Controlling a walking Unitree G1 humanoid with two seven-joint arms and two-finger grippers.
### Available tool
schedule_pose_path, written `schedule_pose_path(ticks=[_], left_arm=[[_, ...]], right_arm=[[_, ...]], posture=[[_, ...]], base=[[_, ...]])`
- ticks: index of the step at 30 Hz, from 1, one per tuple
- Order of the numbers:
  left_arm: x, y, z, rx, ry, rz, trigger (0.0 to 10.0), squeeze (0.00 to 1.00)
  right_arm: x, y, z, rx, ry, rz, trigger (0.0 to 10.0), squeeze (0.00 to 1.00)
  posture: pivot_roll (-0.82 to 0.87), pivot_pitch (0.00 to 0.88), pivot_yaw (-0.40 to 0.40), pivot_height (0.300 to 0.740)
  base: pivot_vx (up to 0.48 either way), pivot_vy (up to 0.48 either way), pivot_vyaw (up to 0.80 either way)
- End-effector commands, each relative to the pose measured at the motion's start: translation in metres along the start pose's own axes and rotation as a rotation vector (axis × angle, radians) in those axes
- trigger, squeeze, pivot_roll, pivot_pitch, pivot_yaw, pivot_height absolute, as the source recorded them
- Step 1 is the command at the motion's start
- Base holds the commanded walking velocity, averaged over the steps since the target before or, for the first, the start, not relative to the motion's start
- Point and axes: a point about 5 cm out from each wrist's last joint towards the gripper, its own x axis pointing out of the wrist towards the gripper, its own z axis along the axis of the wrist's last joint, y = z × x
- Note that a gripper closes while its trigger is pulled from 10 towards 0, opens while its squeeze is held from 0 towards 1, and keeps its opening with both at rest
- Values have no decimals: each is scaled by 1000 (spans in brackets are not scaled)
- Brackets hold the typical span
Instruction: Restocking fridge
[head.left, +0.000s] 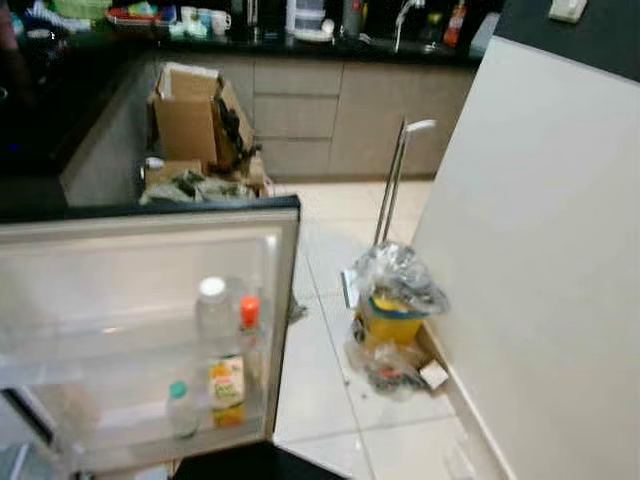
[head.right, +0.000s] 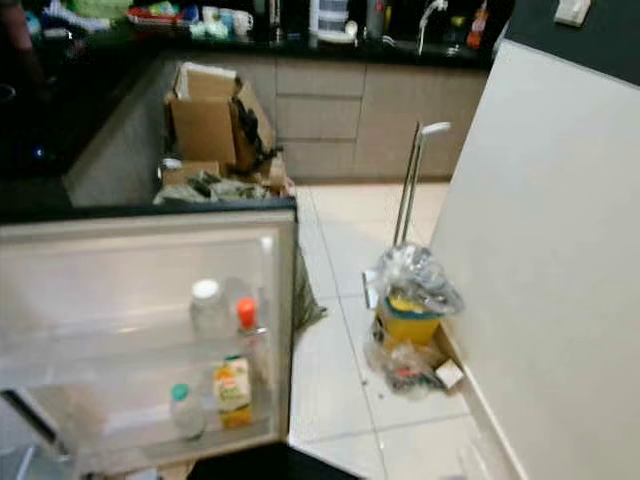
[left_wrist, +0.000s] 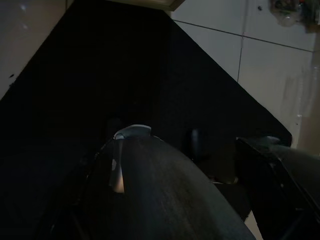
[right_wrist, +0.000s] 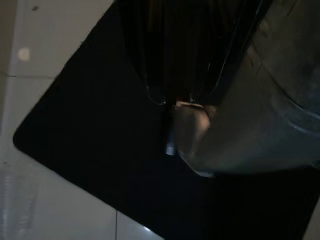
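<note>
The fridge door (head.left: 150, 250) stands open at the lower left, its inner shelves facing me. On the upper door shelf stand a clear bottle with a white cap (head.left: 212, 310) and a smaller bottle with an orange cap (head.left: 249, 312). Below them are a juice carton (head.left: 227, 385) and a small green-capped bottle (head.left: 181, 408). Both arms are moving over my black base. The left wrist view is very dark, with my base (left_wrist: 100, 75) and pale tiles beyond it. The right wrist view has the same base (right_wrist: 75, 140) under a silver arm part.
A yellow bucket wrapped in plastic (head.left: 392, 310) sits on the tiled floor by the white wall (head.left: 540, 260), with a mop handle (head.left: 392, 180) rising behind it. Cardboard boxes (head.left: 195, 115) are piled beyond the fridge door. A cluttered dark counter (head.left: 300, 40) runs along the back.
</note>
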Motion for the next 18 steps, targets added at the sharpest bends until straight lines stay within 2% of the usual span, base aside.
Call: schedule_pose_path(ticks=[1,2,18], left_arm=[[1,-4,-4,-4,14,-7,10000,0],[1,-4,-5,-5,14,-2,10000,0],[1,-4,-4,-12,13,17,10000,0]], right_arm=[[-2,-4,0,-9,5,-7,10000,0],[-2,-4,0,4,2,9,10000,0],[-2,-3,2,-36,9,48,10000,0]], posture=[[-111,0,-54,740],[-112,0,-54,740],[-114,0,-58,740]], base=[[0,-461,0],[0,-458,0],[0,0,784]])
